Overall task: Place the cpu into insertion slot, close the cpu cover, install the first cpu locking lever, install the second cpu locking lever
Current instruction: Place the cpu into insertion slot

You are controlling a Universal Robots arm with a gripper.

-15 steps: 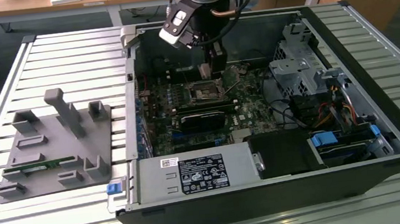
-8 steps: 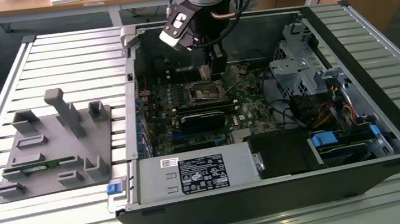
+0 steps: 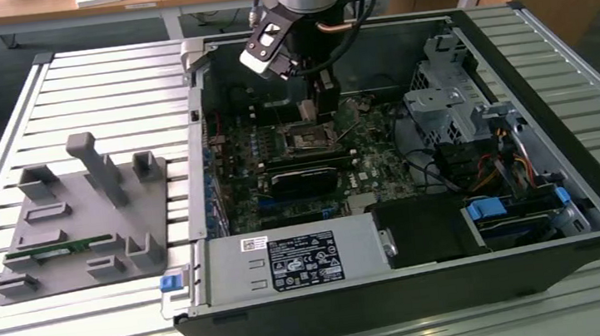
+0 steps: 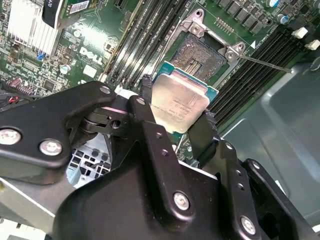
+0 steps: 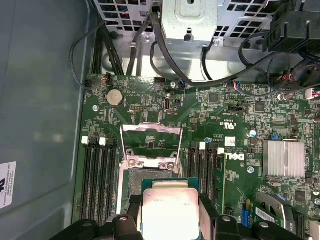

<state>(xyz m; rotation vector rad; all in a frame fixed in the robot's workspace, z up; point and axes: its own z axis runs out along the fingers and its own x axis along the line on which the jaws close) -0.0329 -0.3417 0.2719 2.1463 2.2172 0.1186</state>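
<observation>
Gripper [image 4: 179, 105] is clamping the cpu [image 5: 169, 212] while I am holding it over the insertion slot [image 4: 202, 55], cpu cover [image 5: 150, 161] standing raised; I judge placement is underway, calling for square, level alignment

Top of insertion slot [image 4: 202, 52] uncovered; cpu cover [image 5: 151, 129] standing open at one edge; memory slots [image 5: 97, 180] flank both sides.

In end effector [image 4: 176, 107]: cpu [image 4: 180, 100], over insertion slot [image 4: 200, 55]; cpu cover [image 5: 150, 160] raised alongside.
</observation>
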